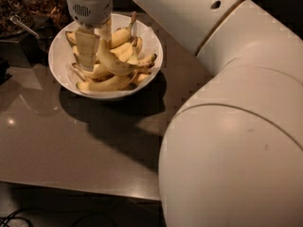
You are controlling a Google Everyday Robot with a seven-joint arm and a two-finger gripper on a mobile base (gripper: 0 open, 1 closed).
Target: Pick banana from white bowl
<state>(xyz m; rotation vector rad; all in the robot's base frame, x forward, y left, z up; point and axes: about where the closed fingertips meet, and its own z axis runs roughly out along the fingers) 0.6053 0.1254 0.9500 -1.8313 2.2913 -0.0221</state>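
Observation:
The white bowl (60,56) stands at the back left of the table and holds a pile of several yellow bananas. My gripper (97,56) reaches straight down into the bowl from above, over its left-middle part. Its fingers (87,48) are closed around the end of one curved yellow banana (120,66), which lies on top of the pile and points right toward the bowl's rim. The other bananas (106,84) lie below and around it. The lower fingertips are partly hidden among the fruit.
The grey-brown table (71,141) has its front edge (75,186) near the bottom. A dark tray of snacks (33,6) with a metal utensil (21,25) sits at the back left, beside the bowl. My large white arm (227,126) fills the right side.

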